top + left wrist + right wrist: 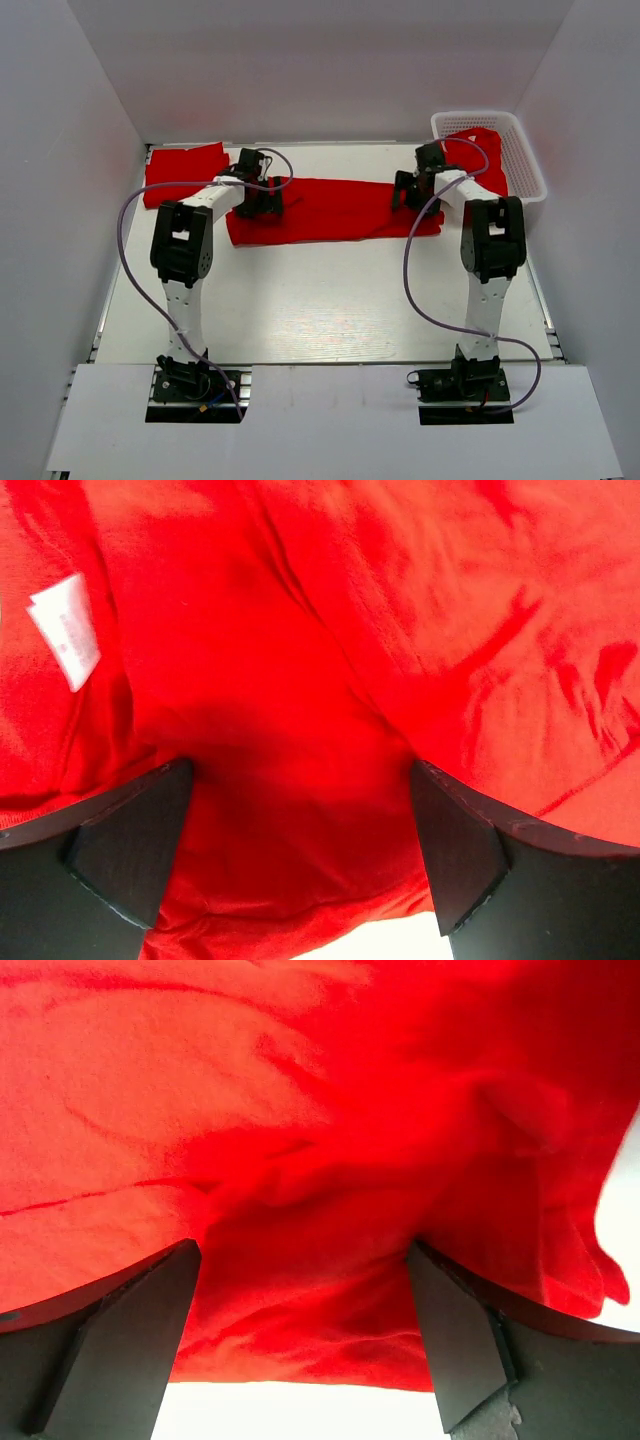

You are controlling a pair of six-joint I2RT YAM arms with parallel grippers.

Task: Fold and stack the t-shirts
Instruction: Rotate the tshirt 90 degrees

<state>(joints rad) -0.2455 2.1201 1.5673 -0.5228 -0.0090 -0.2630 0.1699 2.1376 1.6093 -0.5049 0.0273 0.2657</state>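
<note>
T-shirt [330,210] lies in a long strip — both jaws wide, partly hiding its ends.

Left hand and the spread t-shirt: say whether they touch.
Cannot tell. In the left wrist view the open left hand hangs over the spread t-shirt; neither contact nor gap shows.

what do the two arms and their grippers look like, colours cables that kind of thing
Both the left arm and right arm have white links with chunky black joint housings. A thin lilac-grey cable loops from base to wrist on each. The left gripper and right gripper are black, with flat matte wedge-shaped fingers. No markings show.
</note>
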